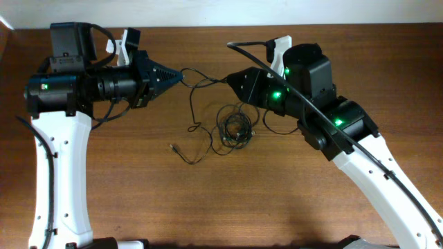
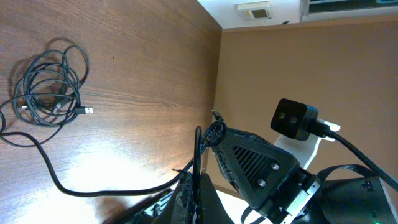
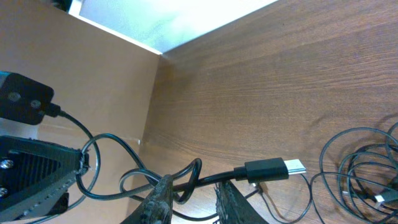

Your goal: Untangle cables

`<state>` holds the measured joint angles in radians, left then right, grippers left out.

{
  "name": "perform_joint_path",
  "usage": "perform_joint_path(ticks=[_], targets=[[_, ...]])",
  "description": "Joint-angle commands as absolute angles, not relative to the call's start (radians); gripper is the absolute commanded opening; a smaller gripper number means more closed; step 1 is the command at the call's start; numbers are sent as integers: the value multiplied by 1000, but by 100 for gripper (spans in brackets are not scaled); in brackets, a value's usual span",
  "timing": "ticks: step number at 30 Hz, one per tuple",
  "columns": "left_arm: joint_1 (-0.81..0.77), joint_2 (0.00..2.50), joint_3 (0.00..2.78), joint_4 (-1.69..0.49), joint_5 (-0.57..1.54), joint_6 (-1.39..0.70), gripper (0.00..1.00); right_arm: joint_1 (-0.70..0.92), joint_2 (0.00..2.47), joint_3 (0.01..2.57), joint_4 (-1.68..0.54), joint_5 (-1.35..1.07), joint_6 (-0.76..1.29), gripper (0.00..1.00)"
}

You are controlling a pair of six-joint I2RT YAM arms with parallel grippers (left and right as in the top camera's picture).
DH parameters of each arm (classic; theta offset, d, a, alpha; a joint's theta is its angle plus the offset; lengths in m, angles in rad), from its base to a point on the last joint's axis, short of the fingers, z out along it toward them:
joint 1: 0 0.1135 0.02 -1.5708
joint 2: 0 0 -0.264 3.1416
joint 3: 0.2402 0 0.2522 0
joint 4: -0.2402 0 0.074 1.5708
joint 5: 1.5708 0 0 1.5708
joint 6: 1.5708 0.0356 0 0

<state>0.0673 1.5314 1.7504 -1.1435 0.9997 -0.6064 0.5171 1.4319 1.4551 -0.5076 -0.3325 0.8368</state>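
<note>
- The brown wooden desk (image 1: 138,200) carries most of the thin black cables (image 1: 235,126). They lie as a loose tangled coil on the robot's side of the two tips, near the right one and further from the left.
- The black left end effector (image 1: 176,75) is clamped tight on a small bunch of cord loops, raised off the desk. A hard pull away from here would likely cinch those loops into a firmer knot at its tip.
- The black right end effector (image 1: 232,79) faces it, and its jaws stand narrowly apart. In the right wrist view a cord runs across the gap between its fingers (image 3: 165,199), and no pinch shows. If the jaws close slightly off line, the cord could slip out under the tips.
- A few looped black strands hang in the air between the two tips, and further cord trails from there down towards the coil. Spreading the arms may drag the whole coil across the desk rather than free a cord.
- A black plug with a silver tip (image 3: 270,169) sits just beside the right fingers and could snag in a loop.
- A small plug end (image 1: 172,146) lies loose on the desk, left of the coil.
</note>
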Motion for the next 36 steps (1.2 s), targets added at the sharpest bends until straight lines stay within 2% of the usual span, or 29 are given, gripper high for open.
perform_joint_path(ticks=[1,16,19,23,31,36], targets=[[65,1524,1755,-1147,1026,-587,0,524,1433,1466,-500,-321,848,24],[65,1524,1755,-1169,1025,-586,0,524,1433,1466,-450,-321,881,22],[65,1524,1755,-1169,1025,-586,0,524,1433,1466,-444,-321,881,9],[65,1524,1755,-1169,1025,-586,0,524,1433,1466,-437,-321,881,4],[67,1524,1755,-1168,1007,-574,0,524,1433,1466,-439,-319,868,4],[91,1524,1755,-1181,995,-420,0,522,1433,1466,-494,-252,748,4]])
